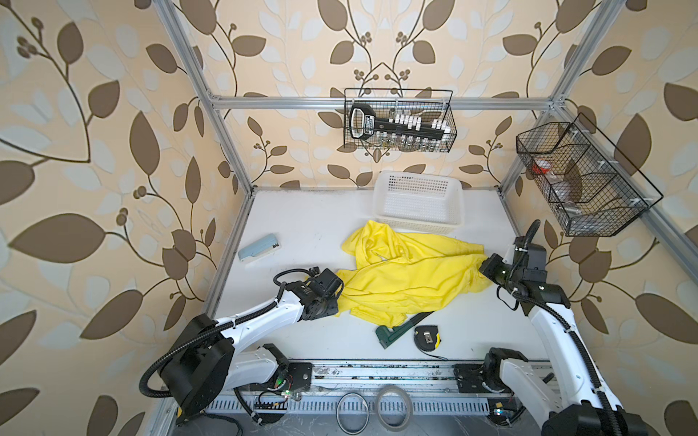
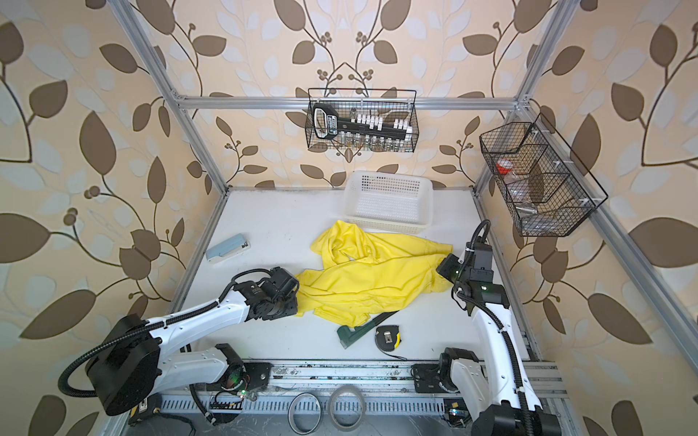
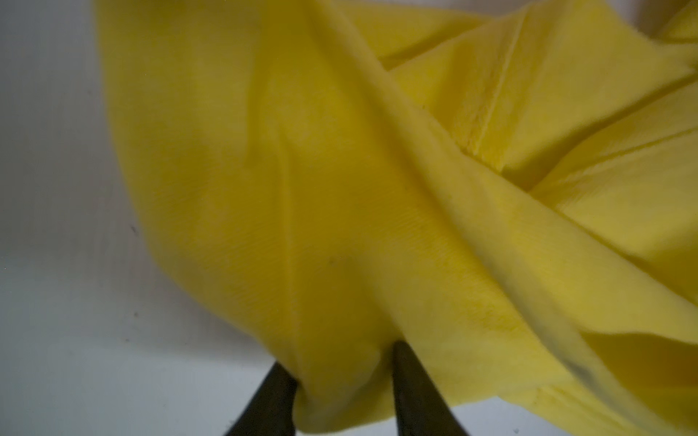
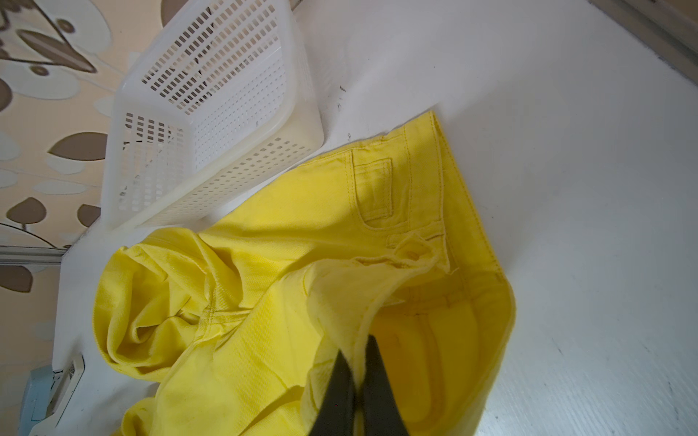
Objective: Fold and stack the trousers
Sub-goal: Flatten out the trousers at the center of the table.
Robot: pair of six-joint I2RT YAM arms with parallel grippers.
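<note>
Tape rings [image 1: 394,407] lie on the front rail, well apart from the white basket [image 1: 417,222]; beyond them, both arms grip the trousers [image 1: 408,279].

The trousers sprawl crumpled on the counter [image 1: 309,226] just in front of the basket, one bunched end against its front wall. The left end effector [image 3: 340,358] pinches a loose fold on the side away from the basket; the right end effector [image 4: 357,345] is clenched on the waistband edge. A green tool [image 1: 396,330] sits tucked under the hem farthest from the basket, so a lift may drag it along, and the left's thin fold looks likely to slip.
</note>
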